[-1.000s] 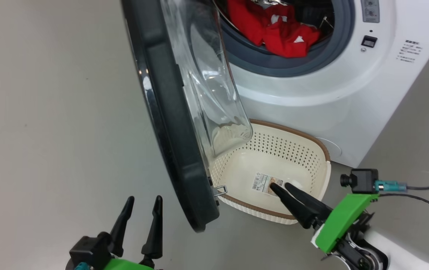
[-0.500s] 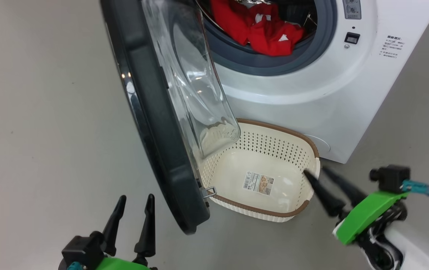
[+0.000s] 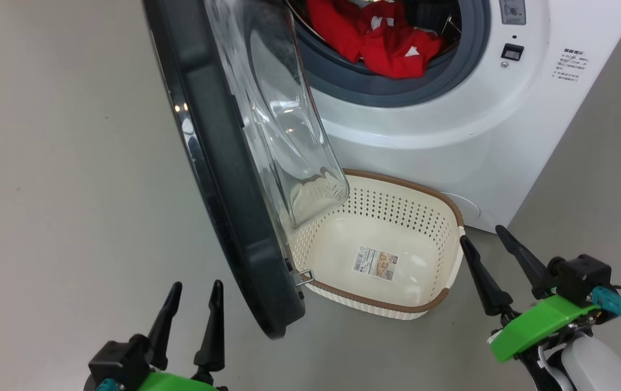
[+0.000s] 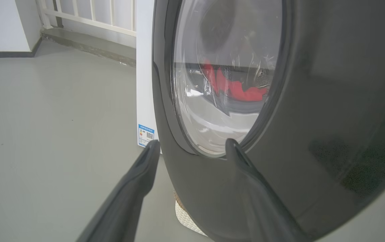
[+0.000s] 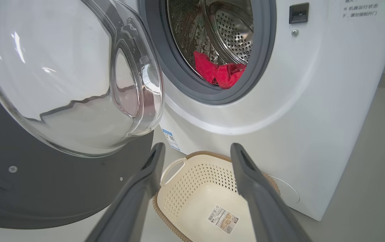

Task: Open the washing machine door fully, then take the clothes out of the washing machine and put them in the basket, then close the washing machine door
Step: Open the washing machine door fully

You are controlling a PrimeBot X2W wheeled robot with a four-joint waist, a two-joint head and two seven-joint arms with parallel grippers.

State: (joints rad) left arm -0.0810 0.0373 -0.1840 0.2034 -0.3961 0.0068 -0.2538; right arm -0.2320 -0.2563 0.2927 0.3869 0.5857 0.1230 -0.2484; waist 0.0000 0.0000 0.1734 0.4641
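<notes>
The clothes (image 3: 384,41) are seen heaped inside the washer (image 3: 451,125), up and ahead of the right claw (image 3: 481,236). That claw is released beside the basket (image 3: 441,203) and judged nearer. The left claw (image 3: 196,285), also released, is screened by the door (image 3: 223,179).

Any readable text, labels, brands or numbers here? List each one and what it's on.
"※ 机器运行状态": printed notice on the washing machine front; the line below it ends "开门", and the rest is unclear.
Paper label on the basket bottom: barcode and print, too small to read.
Blue sticker low on the washing machine's side: too small to read.
No brand or number is legible.
</notes>
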